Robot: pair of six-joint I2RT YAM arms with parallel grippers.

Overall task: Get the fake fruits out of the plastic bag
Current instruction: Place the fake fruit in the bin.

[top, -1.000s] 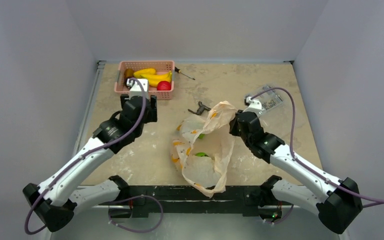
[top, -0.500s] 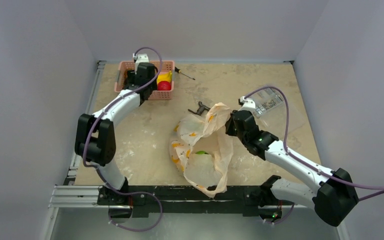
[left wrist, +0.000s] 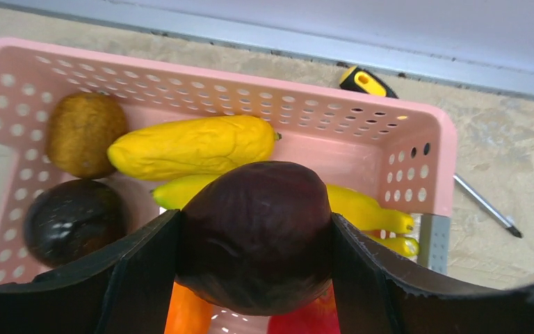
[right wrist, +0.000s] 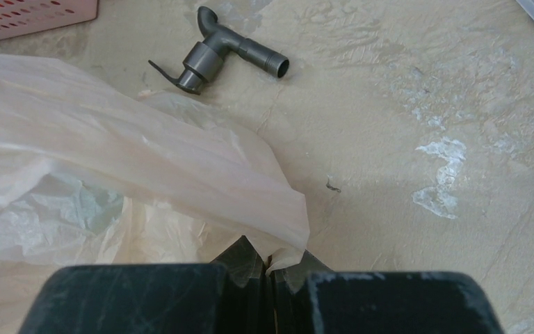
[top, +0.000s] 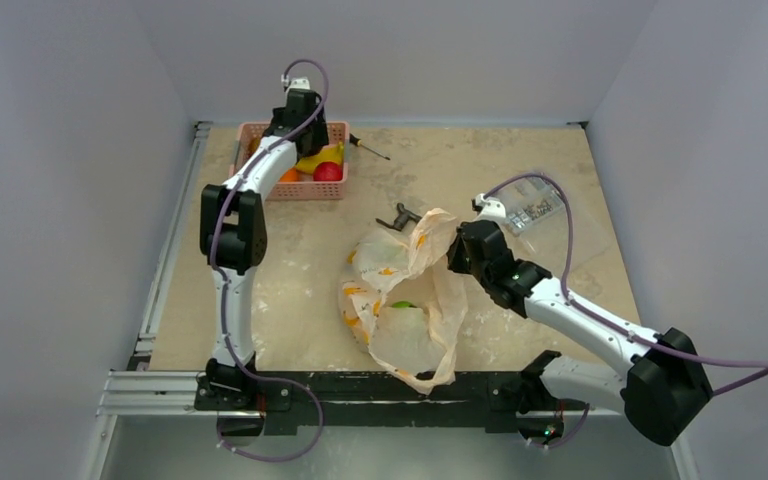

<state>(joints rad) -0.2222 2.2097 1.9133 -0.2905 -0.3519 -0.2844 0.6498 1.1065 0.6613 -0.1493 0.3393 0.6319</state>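
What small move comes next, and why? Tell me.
Probably open the left gripper and let the maroon fruit drop into the pink basket: it is gripped directly above the basket, where other fruits already lie. The right gripper pinches the edge of the bag, and a green fruit shows inside it.

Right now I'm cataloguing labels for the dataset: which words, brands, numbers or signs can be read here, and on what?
No text is readable in any view.
plastic bag: orange printed marks, too blurred to read.
clear packet: any print is too small to tell.
pink basket, maroon fruit, screwdriver, grey fitting: no markings visible.
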